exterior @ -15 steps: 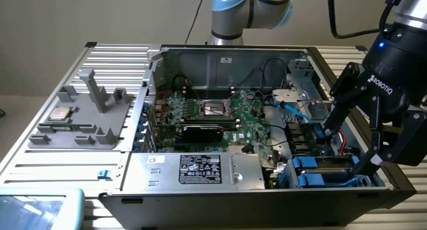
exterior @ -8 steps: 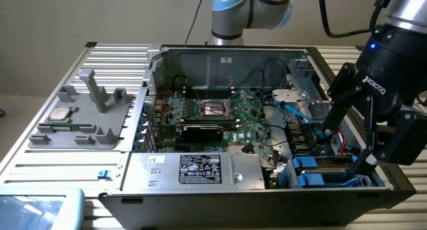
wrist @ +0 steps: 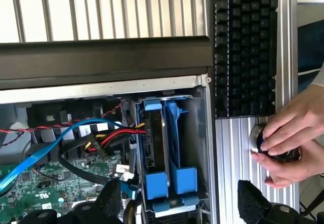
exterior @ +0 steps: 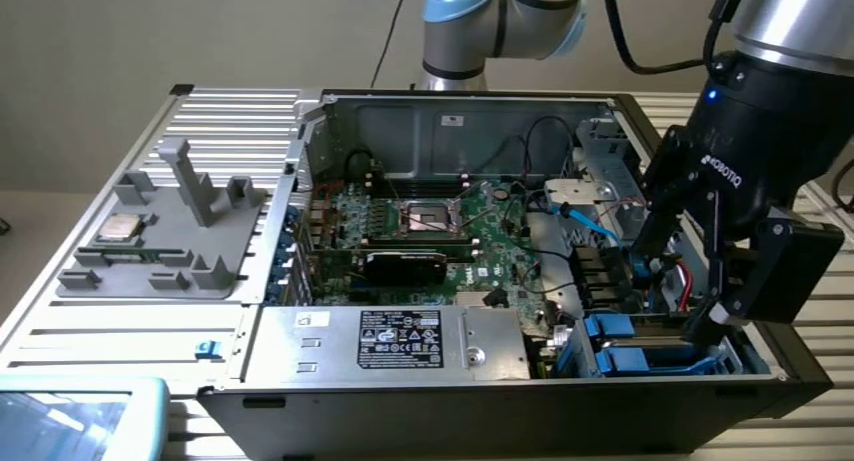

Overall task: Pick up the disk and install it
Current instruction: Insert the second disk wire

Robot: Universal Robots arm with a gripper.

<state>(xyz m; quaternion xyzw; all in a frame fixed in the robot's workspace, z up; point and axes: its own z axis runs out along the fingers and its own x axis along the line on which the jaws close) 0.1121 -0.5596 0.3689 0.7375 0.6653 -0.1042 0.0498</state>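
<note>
Computer case (exterior: 400,401): disk (wrist: 153,148) between tool (wrist: 179,203) fingers.

I see the gripper (exterior: 678,281) spread open over the blue drive bay (exterior: 627,343), apparently empty-handed, at the computer case's (exterior: 441,411) right.

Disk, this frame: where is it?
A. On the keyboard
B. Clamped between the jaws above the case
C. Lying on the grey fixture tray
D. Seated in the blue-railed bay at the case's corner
D. The disk sits on edge between blue rails in the drive bay, while the gripper hangs open just above it, holding nothing.
</note>
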